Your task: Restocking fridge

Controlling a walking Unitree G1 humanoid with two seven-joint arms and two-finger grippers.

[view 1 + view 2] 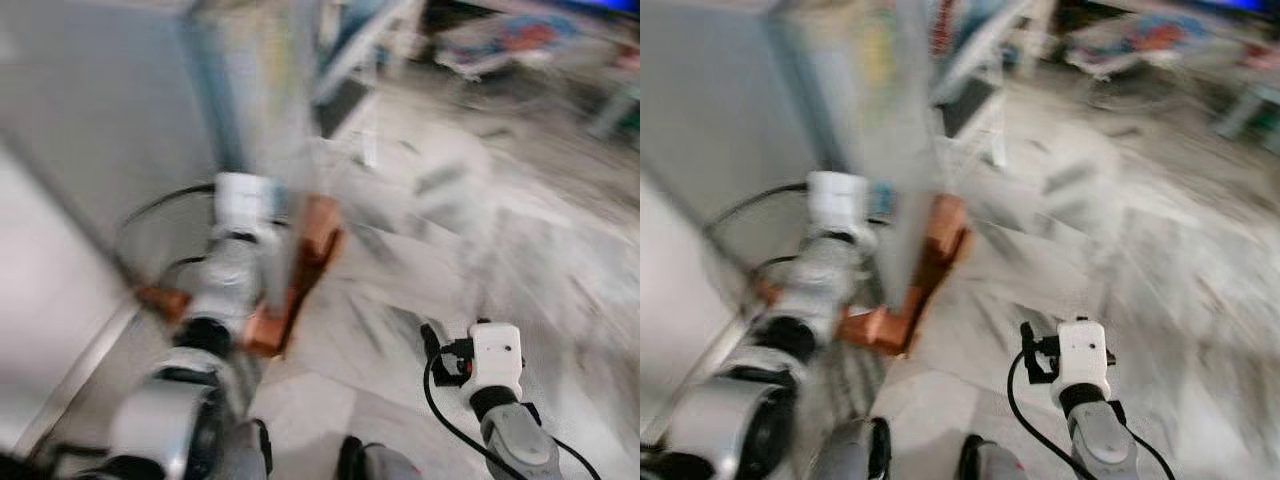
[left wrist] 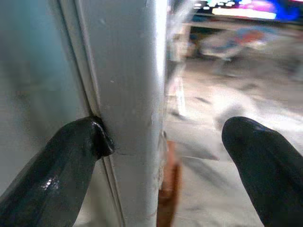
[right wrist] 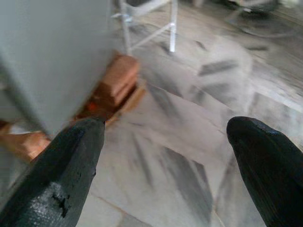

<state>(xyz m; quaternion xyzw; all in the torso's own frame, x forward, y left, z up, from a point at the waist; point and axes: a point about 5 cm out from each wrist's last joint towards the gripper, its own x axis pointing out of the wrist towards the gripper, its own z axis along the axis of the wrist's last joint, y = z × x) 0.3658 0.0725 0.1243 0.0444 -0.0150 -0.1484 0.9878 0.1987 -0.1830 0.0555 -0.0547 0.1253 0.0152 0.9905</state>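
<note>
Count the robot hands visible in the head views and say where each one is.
2. The left hand is open at the fridge door, one finger wedged in the seam beside the door's edge. The right hand hangs open over the marble floor.

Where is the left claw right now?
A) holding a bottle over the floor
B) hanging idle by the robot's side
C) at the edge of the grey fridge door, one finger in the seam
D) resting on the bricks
C: the left wrist view shows one finger of the left claw tucked into the seam at the edge of the fridge door, the other finger out in the open.
</note>
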